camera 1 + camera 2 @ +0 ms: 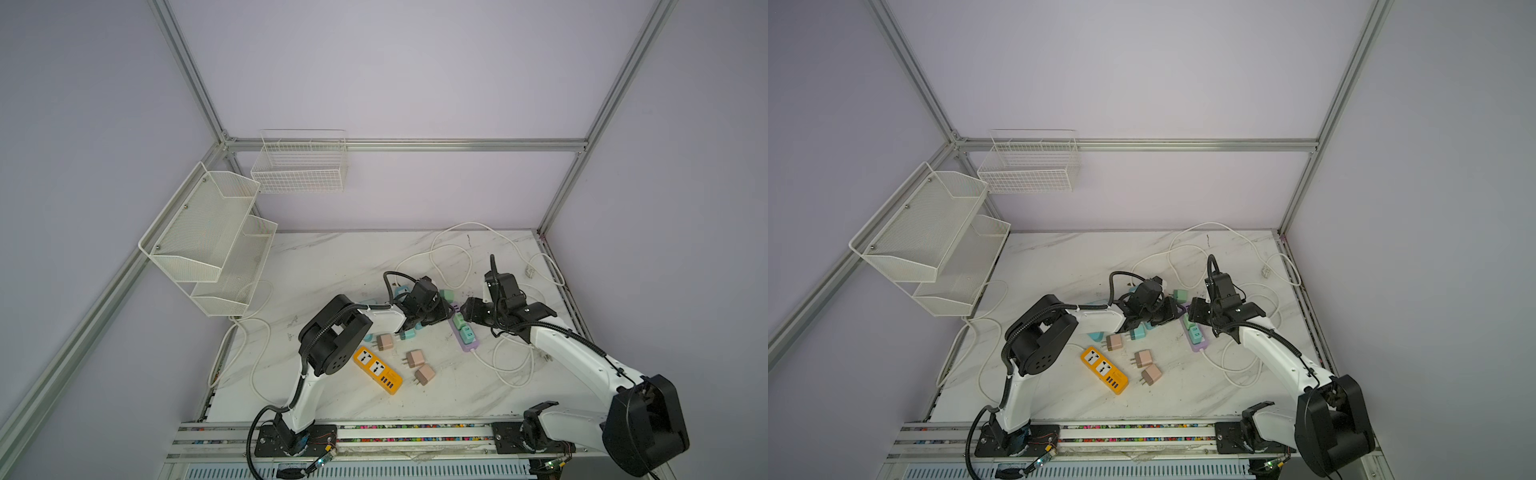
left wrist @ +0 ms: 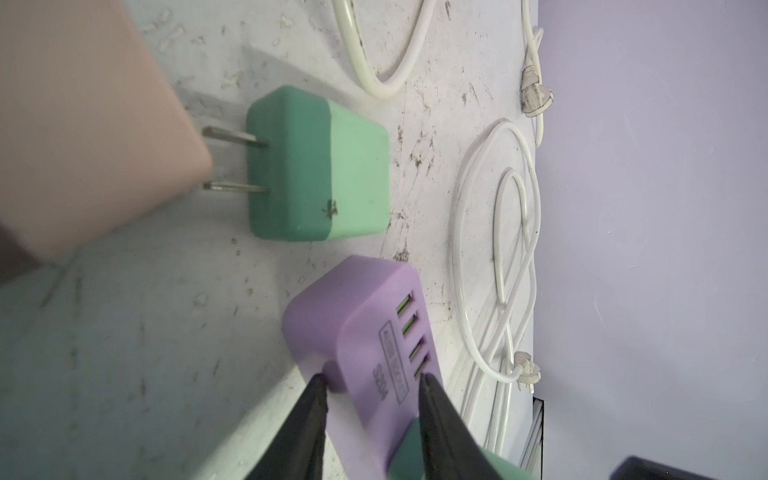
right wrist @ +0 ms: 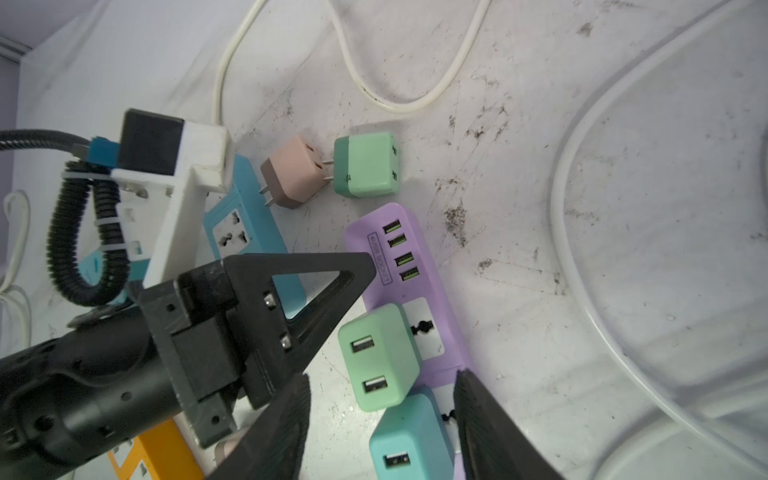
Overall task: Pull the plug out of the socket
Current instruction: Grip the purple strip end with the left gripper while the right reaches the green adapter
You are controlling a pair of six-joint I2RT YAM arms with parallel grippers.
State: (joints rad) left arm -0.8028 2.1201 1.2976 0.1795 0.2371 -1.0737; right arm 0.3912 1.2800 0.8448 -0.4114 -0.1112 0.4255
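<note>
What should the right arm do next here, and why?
Probably close the right pincer on the plugged-in green plug: its jaws stand open either side of it, the plug sits in the purple strip, and the left pincer is at the strip's end.

– What is seen around the bench?
– Plain lilac walls are seen, braced by an aluminium frame. The bench is topped in white marble pattern, scuffed with dark marks.
– What is mounted on the walls?
– A two-tier mesh shelf is fixed at nine o'clock and a wire basket at eleven. A rail is run along twelve o'clock. The light is soft and even.
</note>
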